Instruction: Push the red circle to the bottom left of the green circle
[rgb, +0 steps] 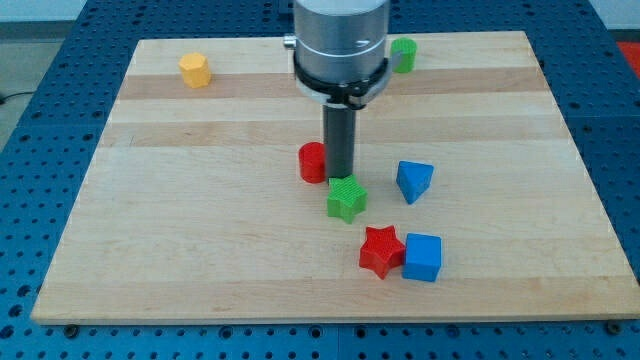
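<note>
The red circle (312, 162) stands near the middle of the wooden board (200, 240). My tip (340, 177) is right beside it, on its right side, touching or nearly touching. The green circle (404, 54) sits at the view's top, right of the arm's body and partly hidden by it. A green star (347, 198) lies just below my tip.
A blue triangle (414, 180) lies right of the green star. A red star (381, 250) and a blue cube (423, 257) touch each other lower down. A yellow hexagon (195, 70) sits at the top left.
</note>
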